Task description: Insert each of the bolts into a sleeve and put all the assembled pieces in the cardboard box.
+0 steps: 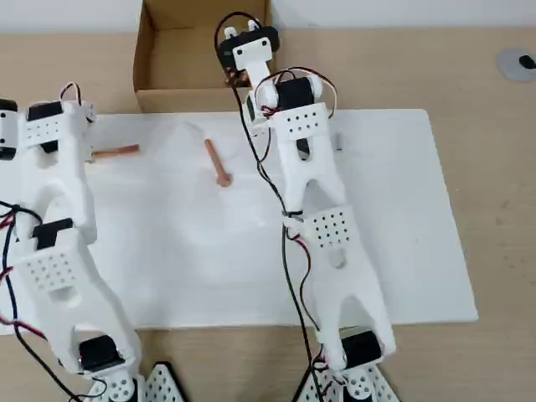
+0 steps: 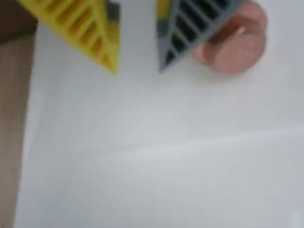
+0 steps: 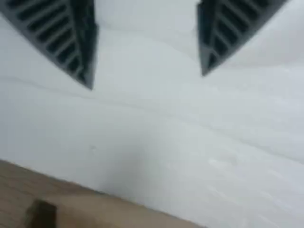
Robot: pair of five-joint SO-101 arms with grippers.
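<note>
A copper bolt (image 1: pixel 218 163) lies on the white mat (image 1: pixel 394 251), its head toward me, between the two arms. A second copper piece (image 1: pixel 115 152) lies at the mat's left, sticking out from beside the left arm's head; it is a bolt. My left gripper (image 2: pixel 137 66) hangs open just over the mat, and the copper piece's round end (image 2: pixel 232 42) sits outside its grey finger (image 2: pixel 185 33). My right gripper (image 3: pixel 145 71) is open over bare mat, near the mat's far edge. The cardboard box (image 1: pixel 167 99) stands behind the mat, and the right arm's wrist (image 1: pixel 249 50) is at its right corner.
The mat lies on a wooden table (image 1: pixel 494 167). A grey round object (image 1: pixel 515 63) sits at the far right. Both arm bases stand at the mat's near edge. Free mat stretches right of the right arm.
</note>
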